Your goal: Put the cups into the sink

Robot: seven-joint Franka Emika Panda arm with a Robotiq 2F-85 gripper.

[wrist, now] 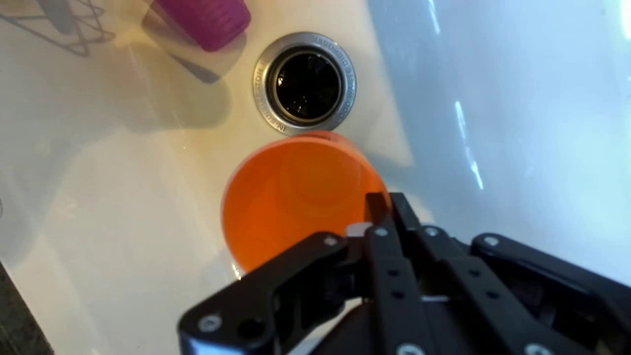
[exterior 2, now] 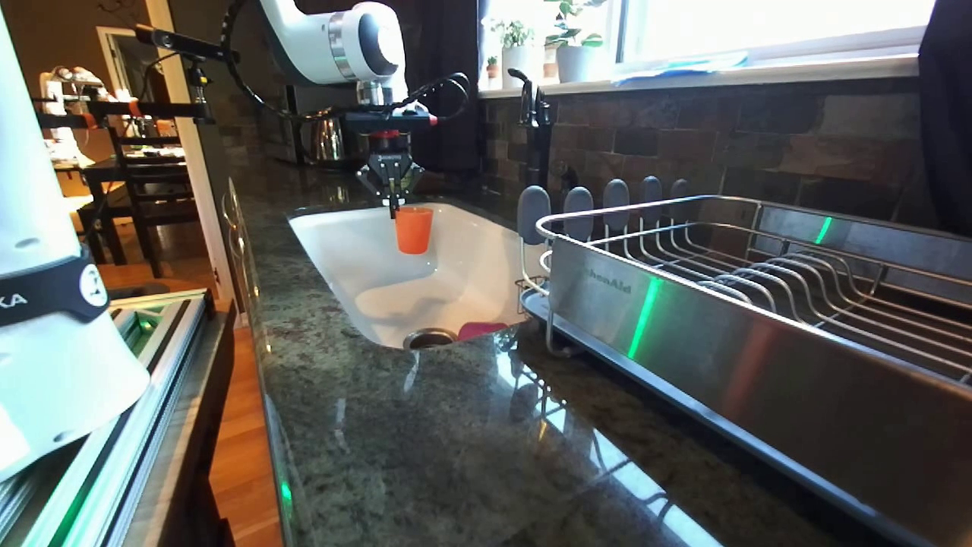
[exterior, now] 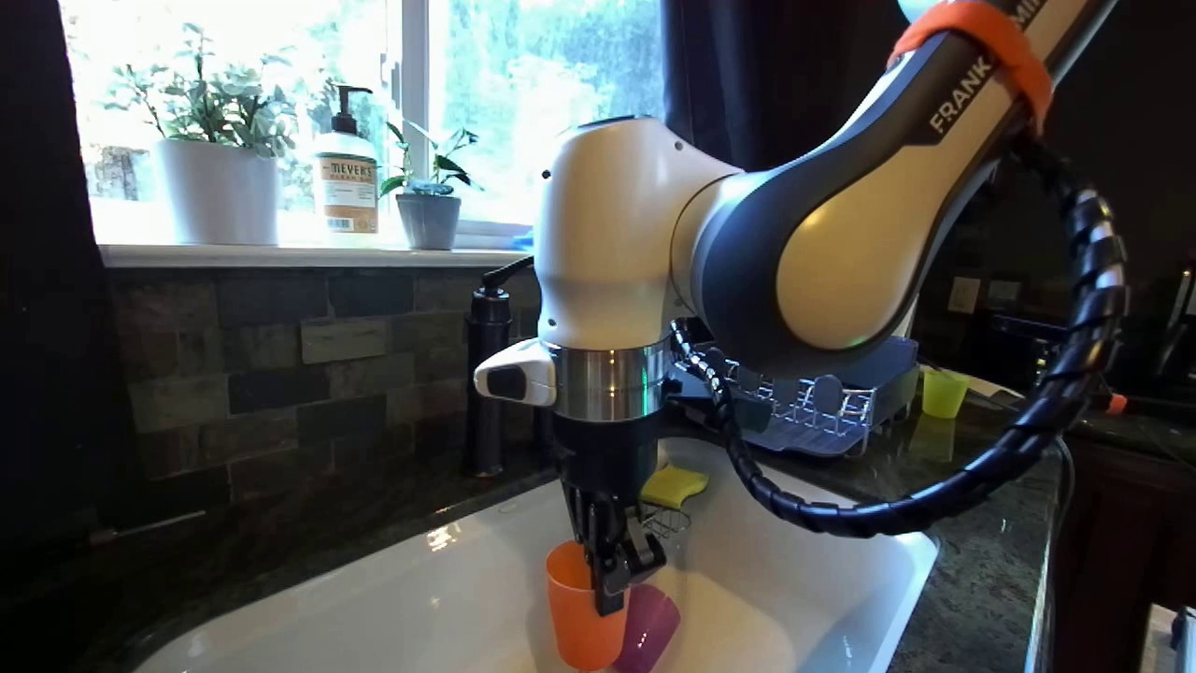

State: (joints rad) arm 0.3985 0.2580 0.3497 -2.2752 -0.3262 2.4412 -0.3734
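Bench (exterior 2: 364, 425): dark polished stone, framing the sink (exterior: 420, 598) and carrying the rack (exterior 2: 653, 327).

Arm (exterior: 612, 224): white and black, stooped over the sink with its end pointing straight down, presumably so a load can be lowered rather than dropped.

Sink: white, deep, round-cornered; the destination.

Rack: metal, wire-tined, set at the sink's end, probably to keep wet dishes a short lift away.

Orange cup (exterior: 577, 617): mouth up, over the sink floor and hanging clear of it; not yet set down. Held thus, it should land base first.

Magenta cup (wrist: 209, 19): on the sink floor, tipped on its side near the drain (wrist: 305, 84); one delivery apparently done.

Yellow-green cup (exterior: 944, 394): upright on the bench near the rack; I take it to be the next one wanted.

Sponge (exterior: 675, 486): yellow, seemingly resting in a wire holder (exterior: 665, 521) at the sink's wall, likely so it drips inside.

Fingers (wrist: 377, 209): black, clenched on the orange cup's rim, one inside and one outside. Pinching the wall alone, I judge, leaves the base free to touch down; letting go this high might topple it.
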